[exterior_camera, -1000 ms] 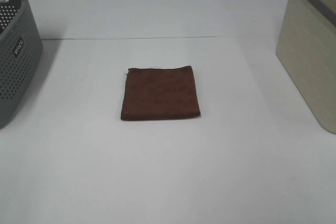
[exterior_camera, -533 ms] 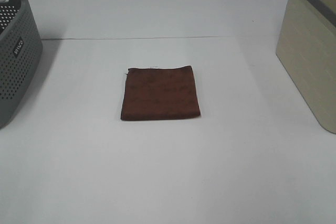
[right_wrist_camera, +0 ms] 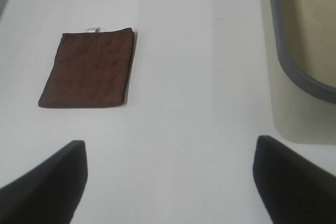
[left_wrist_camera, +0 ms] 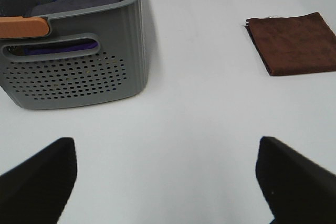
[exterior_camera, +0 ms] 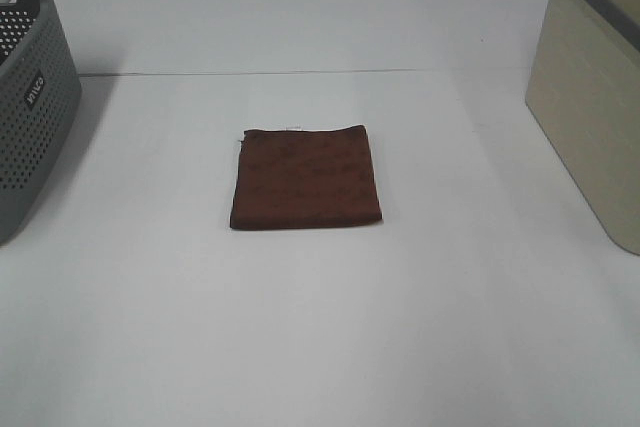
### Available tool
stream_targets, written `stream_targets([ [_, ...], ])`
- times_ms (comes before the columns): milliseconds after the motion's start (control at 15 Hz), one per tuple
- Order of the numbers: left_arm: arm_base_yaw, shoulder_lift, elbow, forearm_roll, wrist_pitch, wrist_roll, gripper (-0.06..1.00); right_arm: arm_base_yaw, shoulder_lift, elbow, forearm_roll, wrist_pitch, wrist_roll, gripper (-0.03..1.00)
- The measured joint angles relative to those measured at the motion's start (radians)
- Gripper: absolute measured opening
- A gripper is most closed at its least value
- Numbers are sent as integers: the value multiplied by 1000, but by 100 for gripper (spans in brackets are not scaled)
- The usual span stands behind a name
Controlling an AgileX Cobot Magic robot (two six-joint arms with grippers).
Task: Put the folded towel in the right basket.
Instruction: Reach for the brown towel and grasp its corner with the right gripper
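showing a white surface [exterior_camera: 300,347] bearing, at far right, the beige, dark-rimmed right basket [exterior_camera: 590,137]; at far left, a grey perforated basket [exterior_camera: 30,117]; near the middle, well apart from both, the folded towel [exterior_camera: 305,177], lying flat, near-square, with no marked long axis. right end effector [right_wrist_camera: 169,179] spread apart and empty, towel ahead toward the left arm's side, basket rim toward the other. left end effector [left_wrist_camera: 167,174] likewise apart and empty, towel cropped at the margin of its view. judged: right arm better placed for the approach.
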Motion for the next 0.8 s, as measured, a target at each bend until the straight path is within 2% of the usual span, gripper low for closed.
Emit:
stream_targets([
  [400, 0, 0, 0, 0, 0, 0, 88, 0, 403, -263, 81, 31, -92, 81],
  [467, 0, 0, 0, 0, 0, 0, 88, 25, 500, -327, 77, 37, -95, 81],
  [800, 0, 0, 0, 0, 0, 0, 88, 200, 744, -457, 50, 28, -53, 80],
])
